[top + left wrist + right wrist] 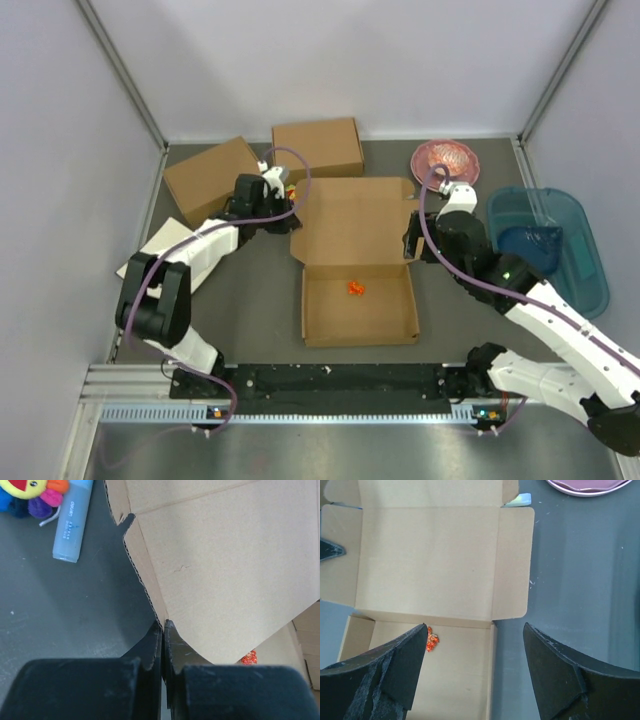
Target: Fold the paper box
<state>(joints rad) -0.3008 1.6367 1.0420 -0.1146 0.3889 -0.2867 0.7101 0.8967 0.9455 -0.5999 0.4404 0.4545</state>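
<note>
The paper box (355,250) lies in the middle of the table, its shallow tray formed at the near side and its lid open and tilted up behind it. A small orange item (355,288) sits in the tray. My left gripper (290,218) is at the lid's left flap; in the left wrist view the fingers (163,625) are shut with the flap's corrugated edge (145,580) pinched between their tips. My right gripper (412,245) hovers open over the box's right side, its fingers (475,630) straddling the tray's right wall near the hinge, the right lid flap (512,565) just ahead.
Two formed brown boxes (210,178) (318,148) stand at the back left. A pink plate (446,158) and a blue bin (548,245) are on the right. An off-white board (160,245) lies at the left. A blue tube (72,522) and a colourful toy (30,495) lie by the lid's back left corner.
</note>
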